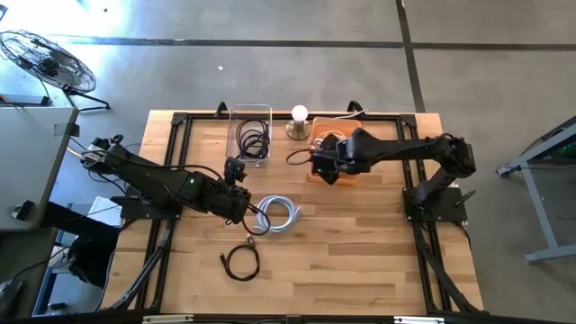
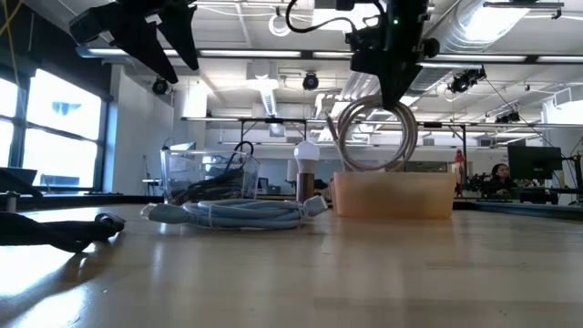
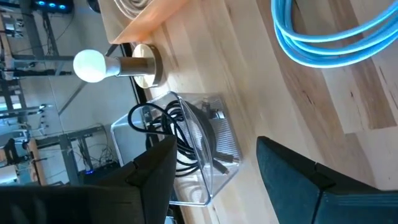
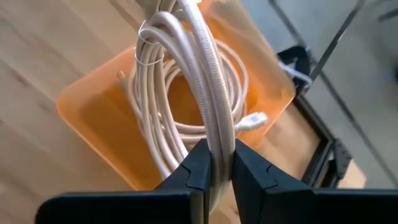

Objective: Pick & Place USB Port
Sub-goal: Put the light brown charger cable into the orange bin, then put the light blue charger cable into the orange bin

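Fingers of the left gripper (image 1: 245, 200) stood spread and held nothing beside the blue cable (image 1: 279, 214); the right gripper (image 4: 217, 163) pinched a beige cable coil (image 4: 186, 118) hanging over the orange bin (image 4: 93, 118). By my judgement, 1 black cable (image 1: 241, 263) and the blue one remained. Whether the coil touched the bin floor was unclear.

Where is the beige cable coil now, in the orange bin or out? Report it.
Partly in: the beige cable coil hangs from the right gripper, its fingers shut on it, lower loops inside the orange bin.
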